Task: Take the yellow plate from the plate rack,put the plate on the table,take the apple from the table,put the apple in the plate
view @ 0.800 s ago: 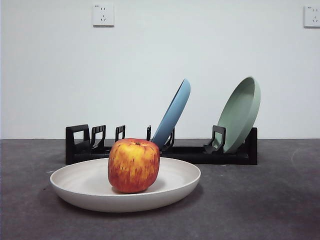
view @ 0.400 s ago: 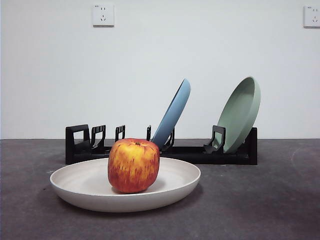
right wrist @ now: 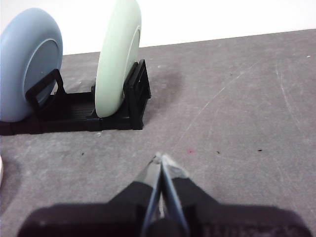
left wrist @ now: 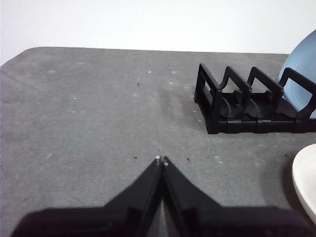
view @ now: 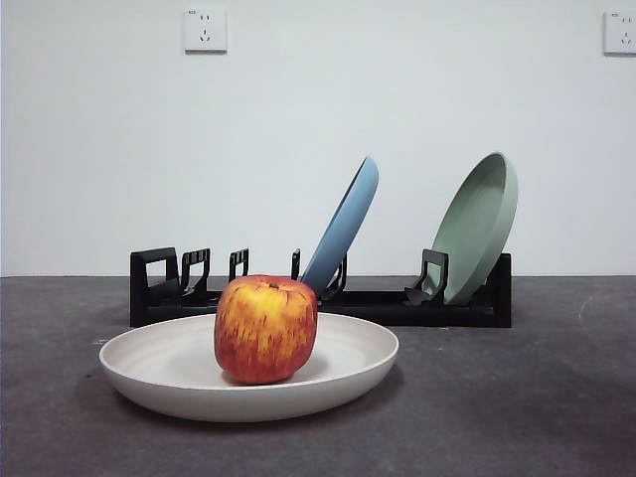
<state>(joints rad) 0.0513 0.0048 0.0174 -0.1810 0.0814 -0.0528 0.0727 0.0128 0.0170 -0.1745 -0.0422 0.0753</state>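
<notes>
The cream yellow plate (view: 338, 373) lies flat on the dark grey table (view: 517, 397), in front of the black plate rack (view: 388, 306). The red and yellow apple (view: 265, 328) sits in the plate. A sliver of the plate's rim shows in the left wrist view (left wrist: 305, 182). My left gripper (left wrist: 161, 160) is shut and empty over bare table, away from the rack's handle end (left wrist: 212, 103). My right gripper (right wrist: 159, 159) is shut and empty over bare table, near the rack's other end (right wrist: 136, 96). Neither arm shows in the front view.
A blue plate (view: 343, 227) and a sage-green plate (view: 477, 227) lean upright in the rack; both also show in the right wrist view, blue (right wrist: 29, 59) and green (right wrist: 116, 54). Two wall sockets (view: 205, 30) are on the white wall behind.
</notes>
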